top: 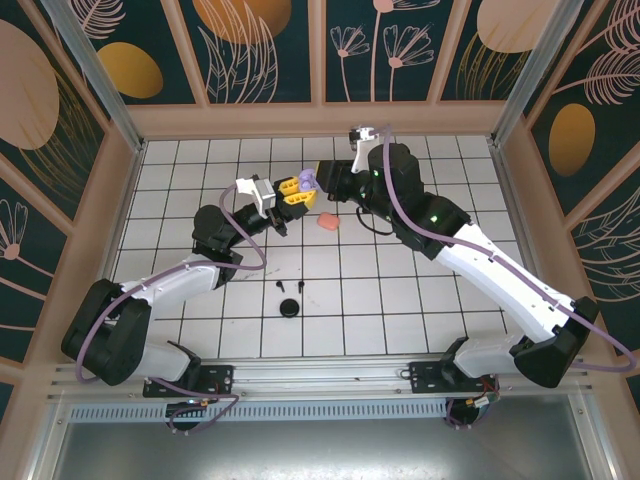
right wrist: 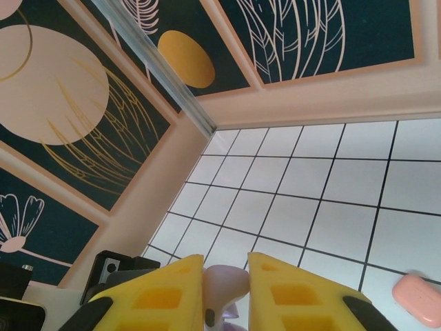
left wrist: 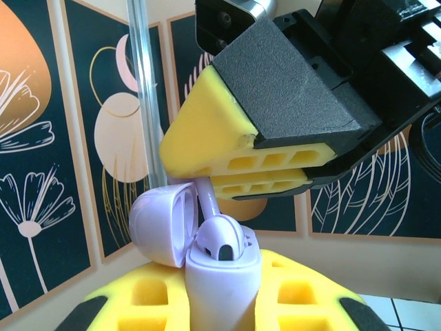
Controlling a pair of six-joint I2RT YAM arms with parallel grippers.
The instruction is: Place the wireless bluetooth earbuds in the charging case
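Lilac earbud (left wrist: pixel 206 200) held over the open lilac case (left wrist: pixel 222 283), both off the table (top: pixel 400 300).

Around us, a pink case (top: pixel 327 223) lies on the tiles just beside the two pincers. Nearer the bases we see two black earbuds (top: pixel 281 287) and a black case (top: pixel 290 307). Our left pincer (top: pixel 293 192) is clenched on the lilac case, lid (left wrist: pixel 162 227) swung aside, with one bud (left wrist: pixel 222 241) seated inside. Our right pincer (right wrist: pixel 226 276) grips the lilac earbud, stem down. The seated bud hides the stem's tip, so we cannot tell whether it has entered its slot.
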